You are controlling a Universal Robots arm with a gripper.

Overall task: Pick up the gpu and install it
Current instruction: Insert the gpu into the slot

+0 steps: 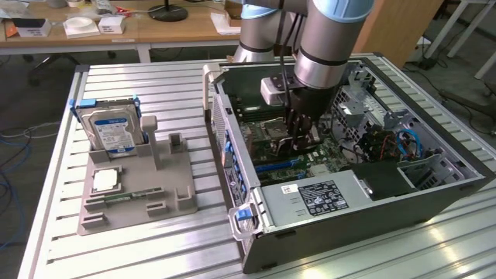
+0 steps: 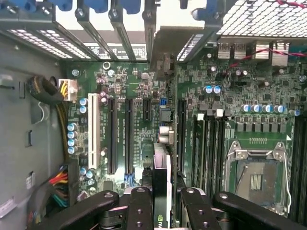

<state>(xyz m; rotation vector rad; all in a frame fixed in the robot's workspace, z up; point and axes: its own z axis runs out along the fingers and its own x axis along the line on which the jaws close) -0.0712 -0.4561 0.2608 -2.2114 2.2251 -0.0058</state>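
The gpu (image 2: 161, 178) shows edge-on as a slim slab, black with a pale edge, clamped between my gripper's fingers (image 2: 140, 207). My gripper (image 2: 165, 211) is shut on it and hangs inside the open computer case (image 1: 232, 139), just above the green motherboard (image 2: 144, 81). The card stands upright, running parallel to the long black expansion slots (image 2: 128, 136) and close beside them. In the exterior view the gripper (image 1: 301, 136) reaches down over the middle of the board; whether the card touches a slot cannot be told.
A white slot (image 2: 92, 129), the empty CPU socket (image 2: 256, 179) and cable bundles (image 2: 53, 112) surround the card. The case's rear brackets (image 2: 120, 28) lie ahead. Outside, a grey fixture (image 1: 136, 192) holds a hard drive (image 1: 112, 131), a CPU (image 1: 107, 180) and a RAM stick (image 1: 124, 197).
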